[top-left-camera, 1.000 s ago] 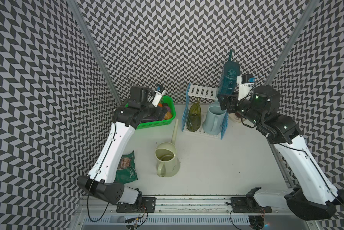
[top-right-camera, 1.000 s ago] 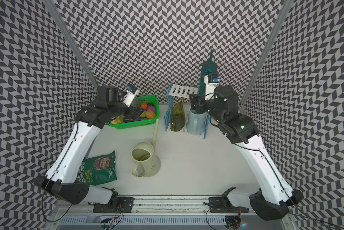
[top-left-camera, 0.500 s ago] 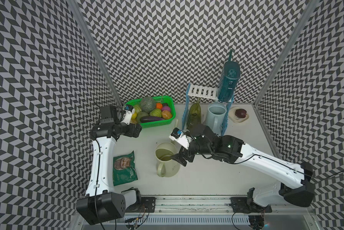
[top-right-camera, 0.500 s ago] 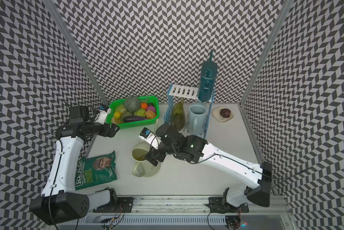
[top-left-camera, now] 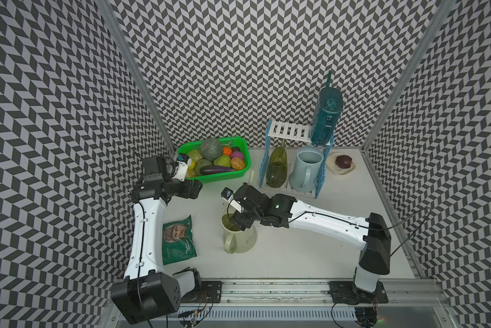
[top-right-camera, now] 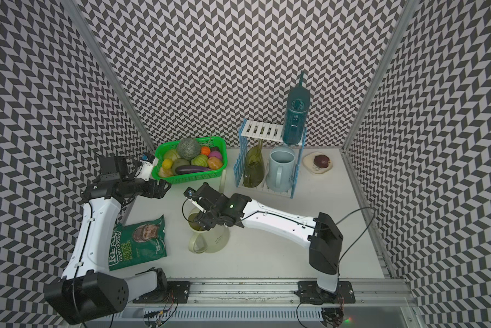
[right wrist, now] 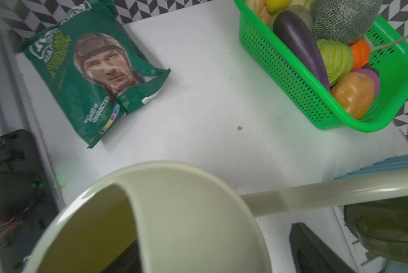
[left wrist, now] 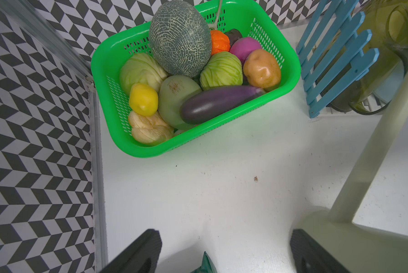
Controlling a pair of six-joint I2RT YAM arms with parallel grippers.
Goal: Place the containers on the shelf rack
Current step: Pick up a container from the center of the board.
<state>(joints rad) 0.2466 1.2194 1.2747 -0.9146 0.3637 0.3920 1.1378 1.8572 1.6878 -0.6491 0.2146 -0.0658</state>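
The cream container [top-left-camera: 240,238] [top-right-camera: 210,238] stands on the table in front of the shelf rack [top-left-camera: 288,132] [top-right-camera: 262,132]. My right gripper [top-left-camera: 239,221] [right wrist: 214,250] is open astride its hooded top. One finger is down inside the mouth, and the other is outside, apart from the wall. A dark teal container [top-left-camera: 325,119] stands on the top shelf. The olive-green one [top-left-camera: 277,167] and the pale blue one [top-left-camera: 306,167] stand on the lower shelf. My left gripper [top-left-camera: 194,188] [left wrist: 224,241] hangs open and holds nothing, left of the cream container.
A green mesh basket [top-left-camera: 218,177] [left wrist: 198,146] of produce sits at the back left. A green snack bag [top-left-camera: 179,240] [right wrist: 92,78] lies flat at the front left. Right of the rack is a small dish [top-left-camera: 342,164] with a dark fruit.
My right arm left the teal container on the top shelf and swung down to the cream one, fingers now astride its top. The left arm drew back from over the basket.
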